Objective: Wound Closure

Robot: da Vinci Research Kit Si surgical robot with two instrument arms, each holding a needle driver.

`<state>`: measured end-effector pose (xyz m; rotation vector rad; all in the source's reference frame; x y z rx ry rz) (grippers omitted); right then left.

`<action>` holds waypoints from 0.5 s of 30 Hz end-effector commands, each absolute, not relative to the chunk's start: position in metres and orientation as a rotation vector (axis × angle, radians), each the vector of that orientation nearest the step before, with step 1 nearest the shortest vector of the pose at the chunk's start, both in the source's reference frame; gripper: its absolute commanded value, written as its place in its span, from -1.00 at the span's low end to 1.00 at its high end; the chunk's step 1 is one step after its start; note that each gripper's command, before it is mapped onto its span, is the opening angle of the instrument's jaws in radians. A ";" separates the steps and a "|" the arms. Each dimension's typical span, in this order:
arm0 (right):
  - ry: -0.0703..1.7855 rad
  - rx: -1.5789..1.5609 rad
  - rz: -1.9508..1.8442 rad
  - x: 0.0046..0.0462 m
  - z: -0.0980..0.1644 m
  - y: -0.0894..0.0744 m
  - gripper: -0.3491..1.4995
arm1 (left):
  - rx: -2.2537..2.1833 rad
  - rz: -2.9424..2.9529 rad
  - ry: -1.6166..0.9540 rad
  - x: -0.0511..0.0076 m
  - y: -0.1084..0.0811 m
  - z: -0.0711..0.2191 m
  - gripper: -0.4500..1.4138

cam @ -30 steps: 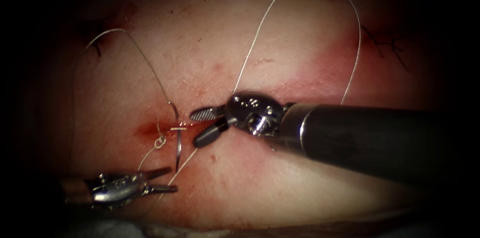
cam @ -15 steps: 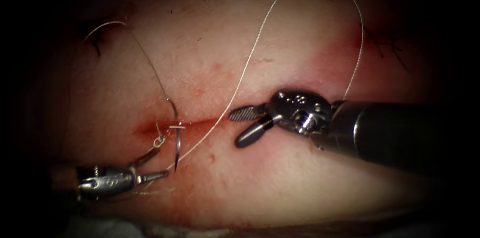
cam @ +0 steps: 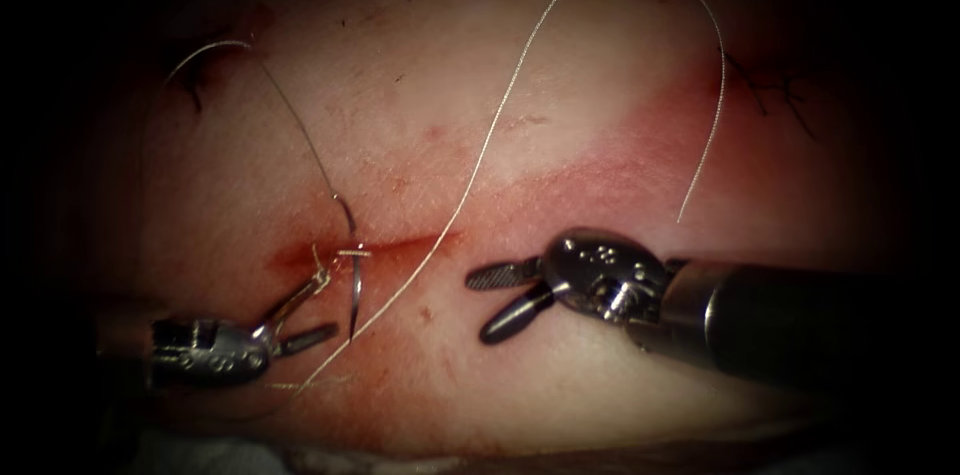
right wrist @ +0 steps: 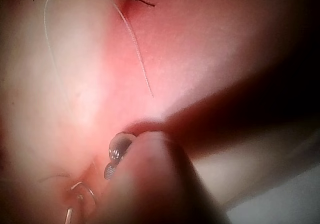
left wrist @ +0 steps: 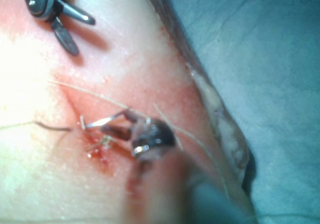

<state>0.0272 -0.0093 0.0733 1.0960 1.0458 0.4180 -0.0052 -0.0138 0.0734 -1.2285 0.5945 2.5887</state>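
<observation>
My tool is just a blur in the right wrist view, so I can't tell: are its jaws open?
Observer: Yes. In the endoscope view the right tool has its jaws open and holds nothing.
Operator: Where is the other tool?
Observer: The left tool is to the left of yours, jaws open, holding nothing. Its upper jaw reaches the small loop of thread at the cut.
Operator: Who has the needle?
Observer: Nobody. The needle stands at the cut's left end and seems to be stuck through the tissue.
</observation>
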 end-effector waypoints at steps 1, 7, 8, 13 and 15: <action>1.049 1.101 0.418 0.0279 0.074 -0.010 0.82 | -1.232 2.602 0.603 -0.0060 -0.015 0.074 -0.04; 1.054 1.109 0.411 0.0274 0.074 -0.011 0.82 | -1.216 2.743 0.756 -0.0060 -0.014 0.076 -0.17; 1.057 1.108 0.413 0.0273 0.074 -0.011 0.82 | -1.217 2.748 0.762 -0.0059 -0.014 0.077 -0.19; 1.059 1.109 0.413 0.0272 0.073 -0.011 0.82 | -1.230 2.764 0.772 -0.0062 -0.014 0.077 -0.19; 1.065 1.111 0.415 0.0272 0.074 -0.011 0.82 | -1.243 2.771 0.773 -0.0069 -0.015 0.077 -0.13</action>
